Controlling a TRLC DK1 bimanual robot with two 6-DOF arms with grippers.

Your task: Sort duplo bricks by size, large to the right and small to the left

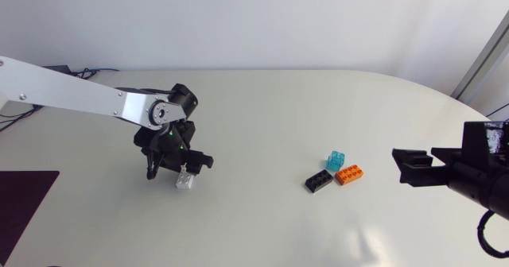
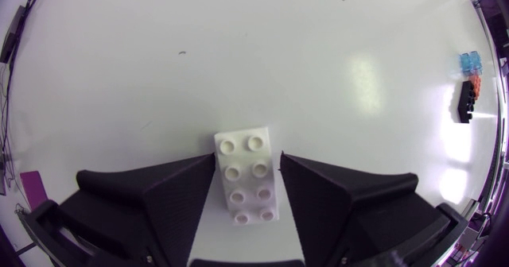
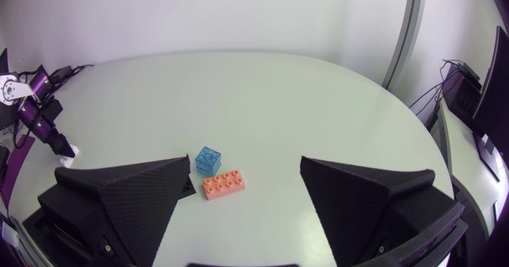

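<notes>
Head view gives me the whole pale tabletop [image 1: 318,124], with my left arm [image 1: 71,96] slanting in from the frame's left edge and ending left of centre in the lower half. The right pincer [image 1: 407,165] hangs at the right edge. Its fingers are spread wide with nothing between them. The left pincer [image 2: 247,160] is set down over the white brick [image 2: 248,179], one of the largest pieces I can see at two studs by four. In the left wrist view the brick lies lengthwise in the gap with a finger against each long side, so I read it as gripped, closed only to the brick's width. It sits on the left half of the tabletop, and going by its size I judge it belongs on the right. The other three bricks cluster right of centre in the head view. The black brick [image 1: 319,182] is lowest, the orange brick [image 1: 350,173] is just beside it, and the small clear-blue brick [image 1: 337,159] is just above the two. I expect all of these to be light, hard moulded plastic. They should be stiff and not fragile, but their glossy flat walls could slip or twist under a skewed squeeze. The best hold should be across the short width, at mid-length, on the flat sides below the studs. I can make out no brand, label or other writing on any brick.
</notes>
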